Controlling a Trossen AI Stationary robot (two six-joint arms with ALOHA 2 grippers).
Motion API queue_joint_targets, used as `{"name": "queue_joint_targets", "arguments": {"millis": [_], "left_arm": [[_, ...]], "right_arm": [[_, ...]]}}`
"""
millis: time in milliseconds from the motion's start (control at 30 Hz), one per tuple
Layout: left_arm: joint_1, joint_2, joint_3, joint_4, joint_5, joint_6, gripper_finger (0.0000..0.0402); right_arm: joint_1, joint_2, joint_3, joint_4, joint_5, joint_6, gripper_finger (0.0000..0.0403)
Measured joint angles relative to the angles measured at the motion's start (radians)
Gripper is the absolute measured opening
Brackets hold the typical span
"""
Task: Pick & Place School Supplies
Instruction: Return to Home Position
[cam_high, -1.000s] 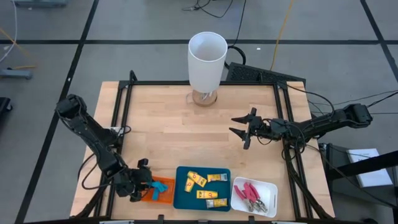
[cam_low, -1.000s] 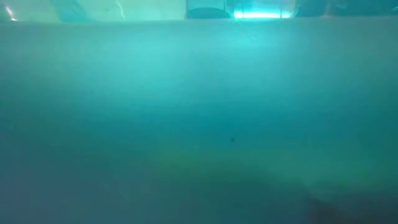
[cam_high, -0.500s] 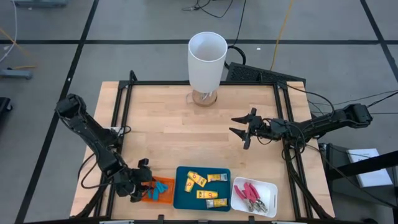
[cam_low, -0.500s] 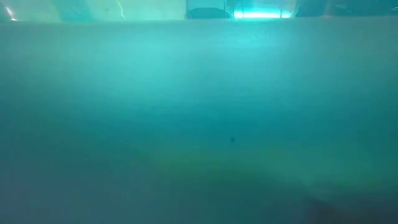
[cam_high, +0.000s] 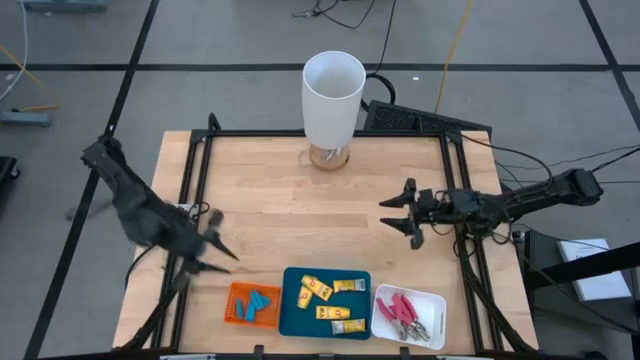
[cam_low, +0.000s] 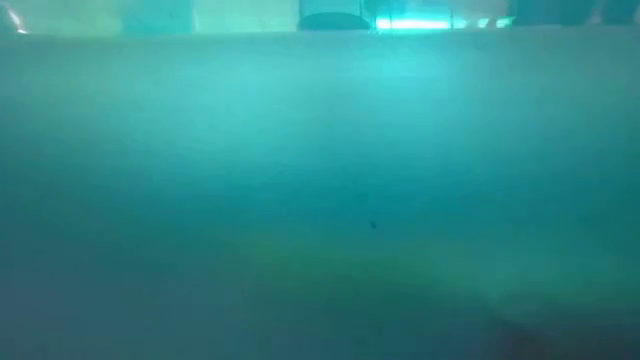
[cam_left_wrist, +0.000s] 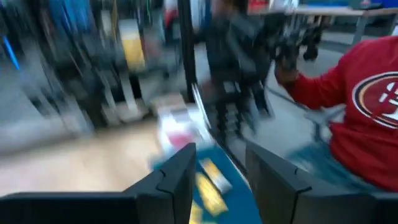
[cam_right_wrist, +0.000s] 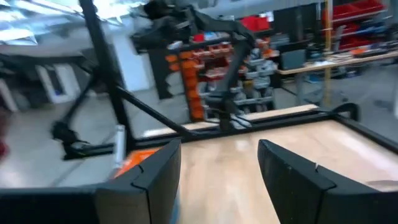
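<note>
In the high view, light-blue blocks (cam_high: 258, 301) lie in the orange tray (cam_high: 236, 312). Yellow pieces (cam_high: 322, 293) lie in the teal tray (cam_high: 296, 322), and red-handled pliers (cam_high: 402, 308) lie in the white tray (cam_high: 432, 301), all at the near edge. My left gripper (cam_high: 214, 255) (cam_left_wrist: 221, 152) is blurred, up off the table, left of and beyond the orange tray; it is open with nothing between its fingers. My right gripper (cam_high: 393, 214) (cam_right_wrist: 219, 146) hovers open and empty over the table's right middle. The low view is a teal haze and shows none of these.
A tall white cylinder (cam_high: 333, 92) stands at the middle of the far edge. Black frame rails (cam_high: 196, 170) run along the table's left and right sides. Bare wood (cam_high: 300, 215) lies between the cylinder and the trays. A person in a red shirt (cam_left_wrist: 367, 106) sits past the teal tray in the left wrist view.
My left gripper has risen quickly from the orange tray's left end and swung toward the far left; it is blurred in motion and the tray now shows in full. My right gripper has drifted a little toward the table's right and near edges.
</note>
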Motion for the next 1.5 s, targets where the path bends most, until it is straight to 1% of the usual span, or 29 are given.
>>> {"name": "queue_joint_targets", "arguments": {"millis": [33, 100, 200, 300, 367, 433, 500, 533, 600, 733, 800, 900, 967, 1067, 1133, 1233, 1367, 1500], "left_arm": [[0.005, -0.042, 0.003, 0.005, 0.0, 0.086, 0.014], [0.011, -0.12, 0.003, -0.004, -0.001, 0.187, 0.0135], [0.014, -0.207, 0.003, -0.036, -0.001, 0.2, 0.0131], [0.018, -0.267, -0.005, -0.162, -0.016, 0.238, 0.0134], [0.032, -0.293, -0.037, -0.208, -0.049, 0.257, 0.0139], [0.057, -0.314, -0.086, -0.184, -0.095, 0.254, 0.0144], [0.09, -0.336, -0.145, -0.136, -0.105, 0.253, 0.0149], [0.108, -0.347, -0.176, -0.113, -0.1, 0.253, 0.0152], [0.145, -0.371, -0.247, -0.061, -0.069, 0.247, 0.0156], [0.227, -0.418, -0.4, 0.08, -0.045, 0.198, 0.0165], [0.272, -0.436, -0.479, 0.152, -0.006, 0.189, 0.0169], [0.343, -0.461, -0.572, 0.243, 0.082, 0.172, 0.0175], [0.393, -0.485, -0.608, 0.254, 0.131, 0.163, 0.0177], [0.481, -0.528, -0.63, 0.236, 0.167, 0.135, 0.0179], [0.543, -0.558, -0.631, 0.215, 0.215, 0.129, 0.0178], [0.64, -0.609, -0.631, 0.157, 0.321, 0.157, 0.0173], [0.78, -0.674, -0.631, 0.073, 0.399, 0.143, 0.0164], [0.915, -0.703, -0.631, 0.055, 0.556, 0.149, 0.0156]], "right_arm": [[0.003, -0.027, 0.0, -0.007, -0.021, 0.012, 0.0205], [0.006, -0.082, 0.0, -0.053, -0.059, 0.039, 0.0205], [0.009, -0.145, 0.0, -0.157, -0.11, 0.047, 0.0204], [0.01, -0.203, 0.0, -0.323, -0.114, 0.093, 0.0205], [0.01, -0.236, 0.0, -0.421, -0.11, 0.138, 0.0207], [0.01, -0.26, 0.0, -0.499, -0.127, 0.119, 0.0208], [0.009, -0.277, 0.0, -0.538, -0.165, 0.057, 0.0207], [0.009, -0.283, 0.0, -0.546, -0.184, 0.027, 0.0206], [0.01, -0.29, 0.0, -0.544, -0.186, -0.011, 0.0204], [0.009, -0.298, -0.009, -0.528, -0.185, -0.046, 0.0205], [0.009, -0.302, -0.037, -0.488, -0.186, -0.045, 0.0207], [0.009, -0.315, -0.115, -0.369, -0.192, -0.03, 0.0207], [0.007, -0.334, -0.166, -0.296, -0.226, -0.026, 0.0205], [-0.01, -0.386, -0.213, -0.241, -0.269, -0.001, 0.0204], [-0.026, -0.427, -0.221, -0.251, -0.276, 0.013, 0.0205], [-0.044, -0.481, -0.222, -0.289, -0.294, 0.008, 0.0209], [-0.071, -0.565, -0.222, -0.366, -0.295, -0.024, 0.021], [-0.113, -0.668, -0.222, -0.462, -0.293, -0.042, 0.0206]]}}
